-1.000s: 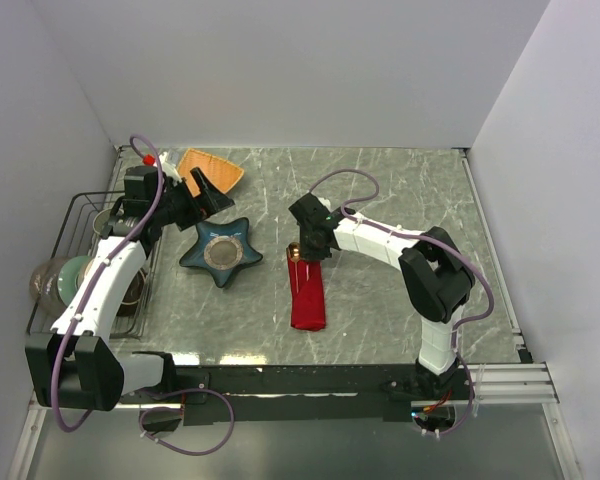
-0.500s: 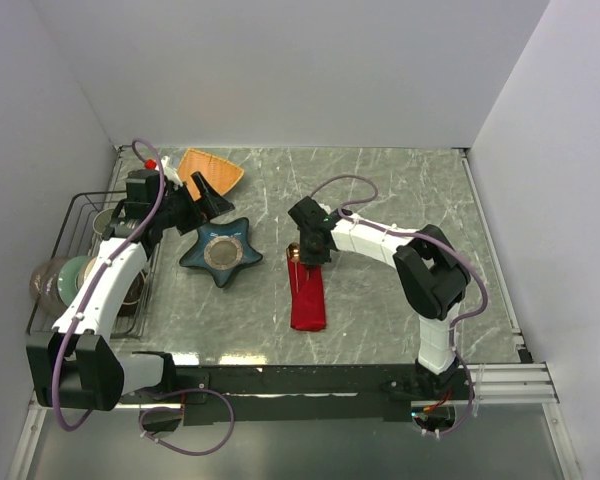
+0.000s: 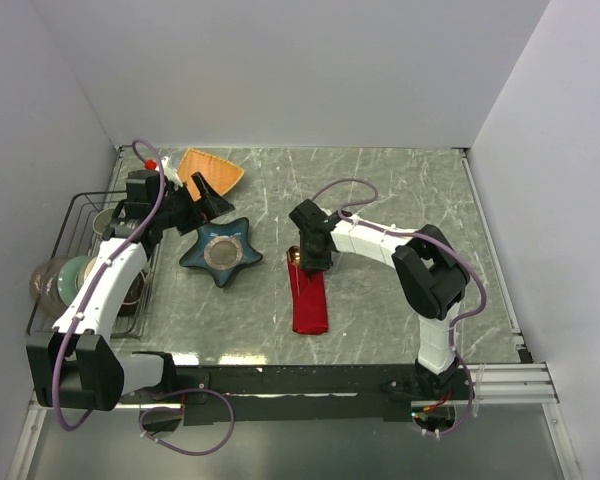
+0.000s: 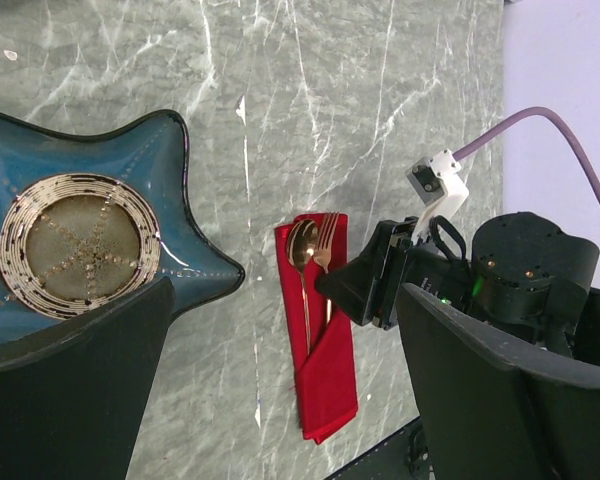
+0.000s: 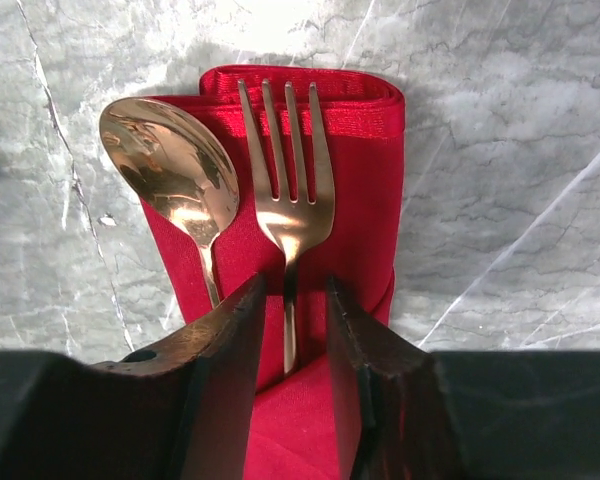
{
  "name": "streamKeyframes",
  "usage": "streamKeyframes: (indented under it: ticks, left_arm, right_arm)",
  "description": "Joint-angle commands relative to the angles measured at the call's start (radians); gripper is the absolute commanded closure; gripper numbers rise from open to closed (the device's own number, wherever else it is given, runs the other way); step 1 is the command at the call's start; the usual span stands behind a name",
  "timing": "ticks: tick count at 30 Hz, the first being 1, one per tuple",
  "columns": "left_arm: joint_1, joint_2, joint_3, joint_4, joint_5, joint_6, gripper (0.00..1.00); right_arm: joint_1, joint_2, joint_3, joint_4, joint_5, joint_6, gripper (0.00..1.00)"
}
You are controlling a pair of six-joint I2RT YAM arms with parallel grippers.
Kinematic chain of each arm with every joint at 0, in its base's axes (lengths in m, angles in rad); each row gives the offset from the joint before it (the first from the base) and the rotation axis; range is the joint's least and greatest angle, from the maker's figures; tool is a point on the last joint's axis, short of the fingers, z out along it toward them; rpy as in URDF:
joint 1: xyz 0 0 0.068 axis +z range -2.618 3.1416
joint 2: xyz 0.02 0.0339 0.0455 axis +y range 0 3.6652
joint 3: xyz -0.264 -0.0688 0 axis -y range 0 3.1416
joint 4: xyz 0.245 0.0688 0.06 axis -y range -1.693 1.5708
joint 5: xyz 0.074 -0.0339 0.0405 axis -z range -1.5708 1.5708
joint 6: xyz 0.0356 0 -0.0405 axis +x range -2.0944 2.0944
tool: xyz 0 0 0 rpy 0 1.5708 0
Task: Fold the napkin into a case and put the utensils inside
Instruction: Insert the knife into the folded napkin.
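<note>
Red napkin case (image 3: 309, 300), middle of the desk (image 3: 400, 180) toward its near edge, pocketing spoon (image 5: 170, 175) and fork (image 5: 285, 190) handles, heads exposed; right end effector (image 5: 292, 300) slightly parted astride the fork handle, not pinching; left end effector (image 3: 212, 200) wide open, idle by the left edge.

Cam 1, top ext.: high behind me, looks down on whole table (image 3: 400, 190). Cam 2, my L wrist: mid-range, oblique onto napkin (image 4: 330, 385). Cam 3, my R wrist: v. close, same napkin, fork (image 5: 290, 190), spoon (image 5: 170, 170).
</note>
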Motion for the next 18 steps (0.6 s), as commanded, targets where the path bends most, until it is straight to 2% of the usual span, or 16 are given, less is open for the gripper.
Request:
streamKeyframes:
  ticks: [1, 7, 8, 11, 13, 16, 18]
  left_arm:
    - [0.005, -0.005, 0.010, 0.017, 0.024, 0.017, 0.01]
    - [0.005, 0.006, 0.053, -0.018, 0.005, 0.072, 0.01]
    - [0.005, 0.017, 0.076, -0.039, 0.002, 0.084, 0.01]
    - [0.005, 0.047, 0.142, -0.081, -0.009, 0.142, 0.01]
    - [0.005, 0.072, 0.186, -0.098, -0.019, 0.201, 0.01]
    - [0.002, 0.167, 0.336, -0.187, -0.044, 0.307, 0.01]
    - [0.002, 0.268, 0.487, -0.281, -0.053, 0.356, 0.01]
  right_arm:
    - [0.006, -0.040, 0.044, -0.031, 0.027, 0.003, 0.60]
    - [-0.014, -0.109, 0.116, -0.073, 0.057, -0.066, 0.35]
    - [-0.020, -0.121, 0.126, -0.073, 0.057, -0.077, 0.27]
    - [-0.050, -0.172, 0.150, -0.076, 0.053, -0.121, 0.15]
    - [-0.070, -0.221, 0.164, -0.074, 0.056, -0.169, 0.10]
    - [-0.118, -0.299, 0.178, -0.031, 0.053, -0.253, 0.01]
    - [-0.174, -0.353, 0.178, 0.017, 0.028, -0.329, 0.00]
